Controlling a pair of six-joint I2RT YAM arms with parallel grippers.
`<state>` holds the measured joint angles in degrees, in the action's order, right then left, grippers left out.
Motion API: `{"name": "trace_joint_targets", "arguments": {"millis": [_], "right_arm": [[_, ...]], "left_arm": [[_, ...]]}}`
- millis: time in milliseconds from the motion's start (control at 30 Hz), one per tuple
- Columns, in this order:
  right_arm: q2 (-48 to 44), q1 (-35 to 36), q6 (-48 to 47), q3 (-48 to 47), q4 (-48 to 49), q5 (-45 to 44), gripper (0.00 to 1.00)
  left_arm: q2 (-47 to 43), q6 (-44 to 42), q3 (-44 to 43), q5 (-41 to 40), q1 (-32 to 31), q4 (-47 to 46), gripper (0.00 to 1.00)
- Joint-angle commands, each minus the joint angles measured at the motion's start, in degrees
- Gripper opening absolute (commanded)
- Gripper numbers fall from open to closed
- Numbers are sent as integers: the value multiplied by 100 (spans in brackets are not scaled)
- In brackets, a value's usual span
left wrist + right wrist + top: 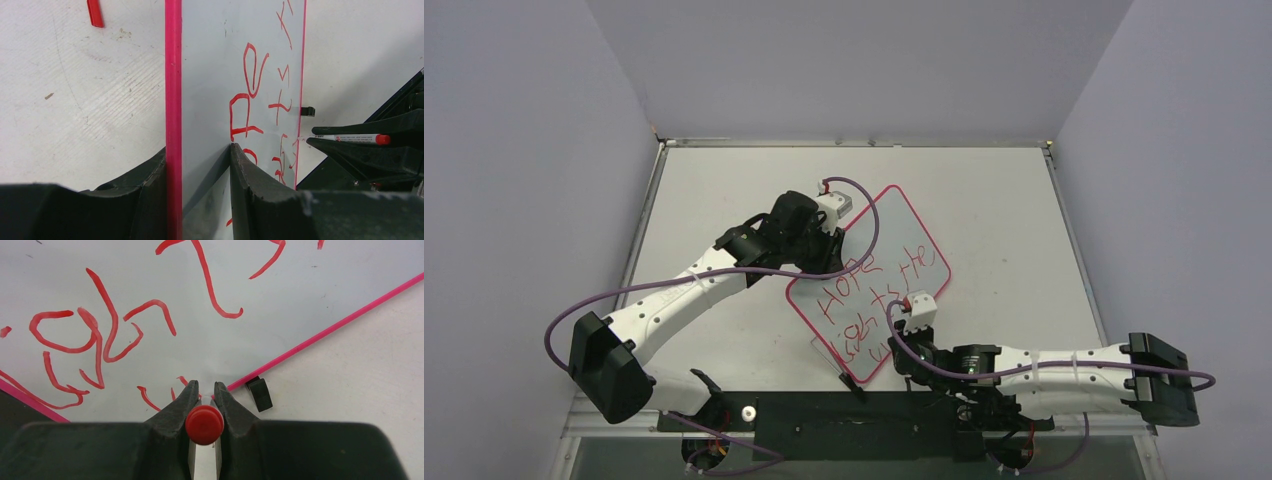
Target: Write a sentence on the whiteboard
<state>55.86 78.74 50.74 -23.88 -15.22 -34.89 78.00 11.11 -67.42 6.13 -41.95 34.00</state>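
Though glossy white, whiteboard (902,228) red-scrawled.

Small black block (260,393) on the grey-white table (984,200); red piece (94,13) too.

Robot lab test cell: bare grey walls (844,60) around a scuffed white table (994,200), black mounting rail (844,412).

At bottom centre, the left gripper (198,150) pinches the whiteboard (215,65), one finger on each face. Red letters (246,112) run up the board. At right, the right gripper (320,137) holds a marker (350,138), tip at the board's rim. A red strip (95,12) lies upper left on the table (75,100).
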Motion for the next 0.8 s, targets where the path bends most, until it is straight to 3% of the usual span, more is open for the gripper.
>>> {"name": "trace_joint_targets", "arguments": {"millis": [0, 333, 767], "right_arm": [[149, -44, 199, -58, -53, -263, 0], [161, -531, -465, -698, 21, -430, 0], [-218, -973, -655, -577, 26, -226, 0]], "left_arm": [[132, -918, 190, -1220, -13, 713, 0], [120, -915, 202, -1236, -7, 721, 0], [106, -918, 199, -1234, -9, 706, 0]]}}
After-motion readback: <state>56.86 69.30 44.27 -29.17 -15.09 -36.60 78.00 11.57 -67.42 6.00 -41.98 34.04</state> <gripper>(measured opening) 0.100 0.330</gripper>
